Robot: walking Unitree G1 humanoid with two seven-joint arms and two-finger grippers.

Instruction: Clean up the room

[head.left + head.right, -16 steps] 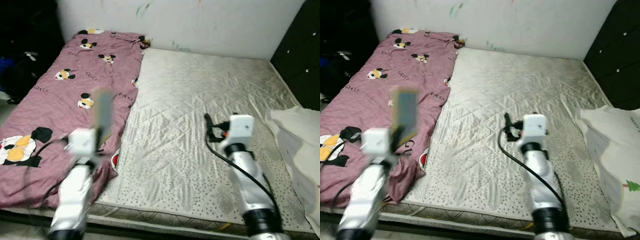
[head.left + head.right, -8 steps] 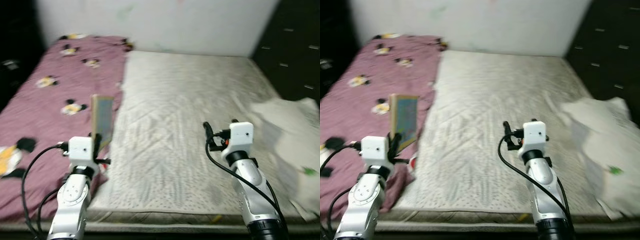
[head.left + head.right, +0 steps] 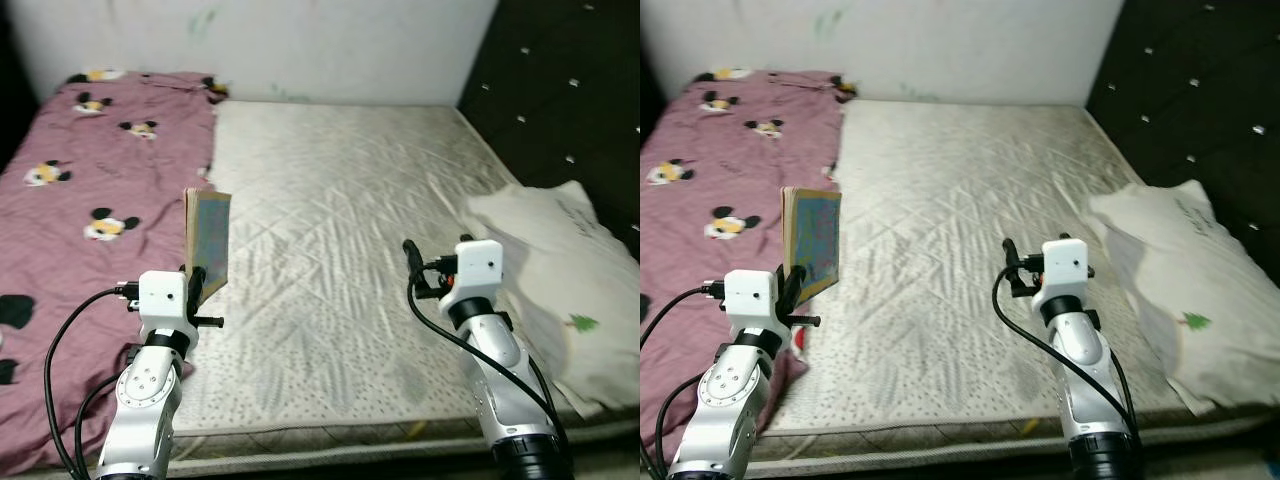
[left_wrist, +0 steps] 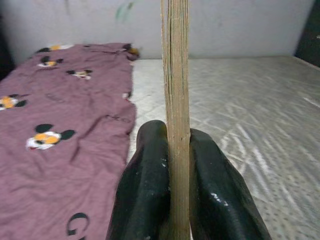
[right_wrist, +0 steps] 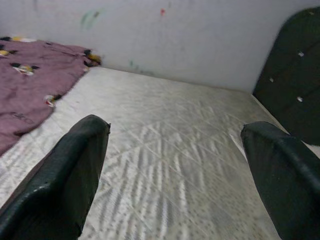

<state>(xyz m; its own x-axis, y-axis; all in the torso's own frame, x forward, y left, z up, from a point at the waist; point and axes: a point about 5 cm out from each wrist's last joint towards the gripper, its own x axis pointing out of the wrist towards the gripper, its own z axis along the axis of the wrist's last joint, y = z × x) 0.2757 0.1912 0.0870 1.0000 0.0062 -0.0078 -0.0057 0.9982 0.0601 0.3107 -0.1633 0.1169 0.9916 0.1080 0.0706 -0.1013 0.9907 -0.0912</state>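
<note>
Left wrist view: left end effector (image 4: 177,165) grips an upright book (image 4: 175,75); right wrist view: right end effector (image 5: 175,170) gapes empty.

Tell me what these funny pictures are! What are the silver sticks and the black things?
The silver sticks are a robot's arms. Two pictures come from cameras on its head, looking down at a bed. Two come from cameras on its wrists. The left gripper pinches a thin book upright between two black fingers. The right gripper is open and holds nothing. On the mattress lie a pink cartoon-mouse blanket and a white pillow.
</note>
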